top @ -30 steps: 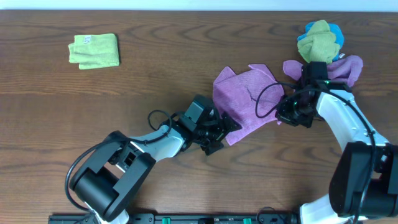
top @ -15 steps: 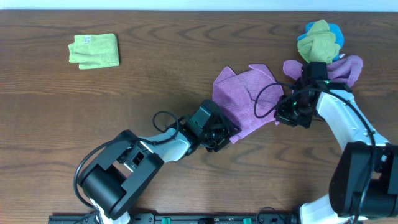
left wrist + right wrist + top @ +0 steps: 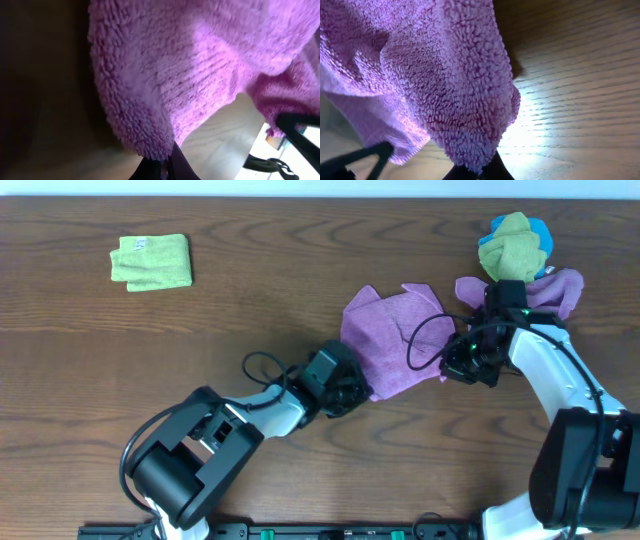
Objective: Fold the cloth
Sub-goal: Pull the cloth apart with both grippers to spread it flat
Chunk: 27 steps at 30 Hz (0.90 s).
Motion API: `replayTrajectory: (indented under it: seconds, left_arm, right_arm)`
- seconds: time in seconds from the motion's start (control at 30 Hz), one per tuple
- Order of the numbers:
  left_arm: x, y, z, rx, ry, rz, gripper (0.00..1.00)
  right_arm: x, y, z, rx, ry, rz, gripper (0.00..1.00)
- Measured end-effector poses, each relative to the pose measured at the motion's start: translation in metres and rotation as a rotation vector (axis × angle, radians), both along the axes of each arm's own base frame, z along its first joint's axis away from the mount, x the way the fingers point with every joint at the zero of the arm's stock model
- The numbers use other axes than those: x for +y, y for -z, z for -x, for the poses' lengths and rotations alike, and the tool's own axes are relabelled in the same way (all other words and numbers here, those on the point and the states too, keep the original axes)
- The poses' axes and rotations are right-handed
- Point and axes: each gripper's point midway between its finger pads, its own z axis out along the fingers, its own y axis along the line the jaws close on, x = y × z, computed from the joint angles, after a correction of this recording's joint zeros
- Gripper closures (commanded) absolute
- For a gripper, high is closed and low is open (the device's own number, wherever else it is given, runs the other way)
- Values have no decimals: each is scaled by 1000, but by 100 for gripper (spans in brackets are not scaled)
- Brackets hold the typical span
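— Nudged slightly up the table (image 3: 220, 330) since before, with a corner of the cloth (image 3: 392, 338).
— Left gripper (image 3: 351, 385)?
— Clamped on that corner.
— Right gripper (image 3: 455, 366)?
— Pinching the right edge; bunched mid-table between both.

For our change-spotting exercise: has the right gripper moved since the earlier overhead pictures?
No. The right gripper sits at the same spot below the green-and-blue cloth pile, still pinching the right corner of the cloth.

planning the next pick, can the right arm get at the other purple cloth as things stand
Probably not yet: the right gripper is shut on the cloth, though the rumpled purple cloth lies close by with nothing between.
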Motion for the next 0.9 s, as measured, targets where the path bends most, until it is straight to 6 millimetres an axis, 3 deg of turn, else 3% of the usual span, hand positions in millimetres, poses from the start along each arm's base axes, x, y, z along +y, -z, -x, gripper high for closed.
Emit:
replayTrajectory:
  seconds: [0.13,0.37,0.47,0.6,0.7,0.9]
  left_arm:
    - [23,-3,-23,-50,23,10,94]
    - [94,-19,-71,-107,17,112,94]
    - [123,-27,-80,-105,2,157,94]
    - [150,-53,-84,-146,-11,184,94]
    - [156,-73,-82,-187,-3,187,94]
    - [159,-66,-50,-77,45,141,94]
  right_arm:
    - [2,0,2,9,-1,-10,99]
    - [13,-3,6,21,-16,-59,99]
    - [29,-8,3,-6,-52,-95,99]
    - [48,-23,-15,-117,-97,-134,99]
    - [59,-28,-18,-142,-106,-159,99]
    - [73,-23,15,-9,-133,-150,99]
